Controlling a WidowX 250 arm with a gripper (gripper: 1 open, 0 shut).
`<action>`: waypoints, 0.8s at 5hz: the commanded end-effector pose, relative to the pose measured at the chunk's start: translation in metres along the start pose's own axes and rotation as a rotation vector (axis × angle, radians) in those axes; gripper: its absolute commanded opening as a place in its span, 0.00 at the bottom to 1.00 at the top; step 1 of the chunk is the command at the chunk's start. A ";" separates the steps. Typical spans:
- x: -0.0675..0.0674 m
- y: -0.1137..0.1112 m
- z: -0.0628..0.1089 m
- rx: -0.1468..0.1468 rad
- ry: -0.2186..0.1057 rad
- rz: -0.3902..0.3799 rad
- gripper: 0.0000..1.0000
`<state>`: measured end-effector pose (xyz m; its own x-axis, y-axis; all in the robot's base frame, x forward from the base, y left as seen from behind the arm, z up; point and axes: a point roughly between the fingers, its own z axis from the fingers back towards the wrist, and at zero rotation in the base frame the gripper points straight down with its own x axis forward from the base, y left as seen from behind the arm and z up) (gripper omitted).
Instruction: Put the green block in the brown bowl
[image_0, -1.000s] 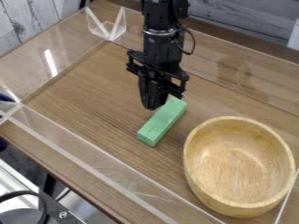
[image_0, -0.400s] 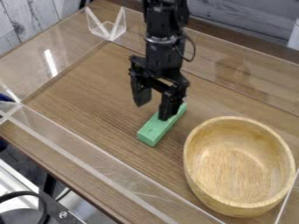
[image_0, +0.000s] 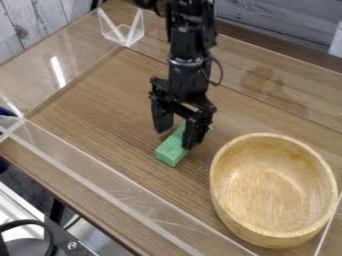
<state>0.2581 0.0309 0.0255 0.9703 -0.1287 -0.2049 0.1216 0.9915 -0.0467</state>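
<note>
The green block (image_0: 170, 152) lies on the wooden table, just left of the brown bowl (image_0: 274, 189). My gripper (image_0: 179, 133) points down over the block's far half, open, with one finger on each side of it. Only the block's near end shows below the fingers; the rest is hidden behind them. From this view I cannot tell whether the fingertips touch the block. The bowl is empty and stands at the lower right.
A clear acrylic wall (image_0: 80, 165) runs along the table's near-left edge. A small clear stand (image_0: 123, 28) sits at the back left. The black arm (image_0: 191, 45) rises behind the gripper.
The gripper went from shut to open and sank down over the green block, so its fingers now straddle the block. The block and bowl have not moved.
</note>
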 end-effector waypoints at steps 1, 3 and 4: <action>0.006 0.001 0.005 0.012 -0.032 -0.002 0.00; 0.006 0.001 0.026 0.011 -0.068 0.001 0.00; 0.008 0.001 0.049 0.013 -0.114 0.004 0.00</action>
<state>0.2664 0.0296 0.0531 0.9785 -0.1272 -0.1622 0.1206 0.9914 -0.0500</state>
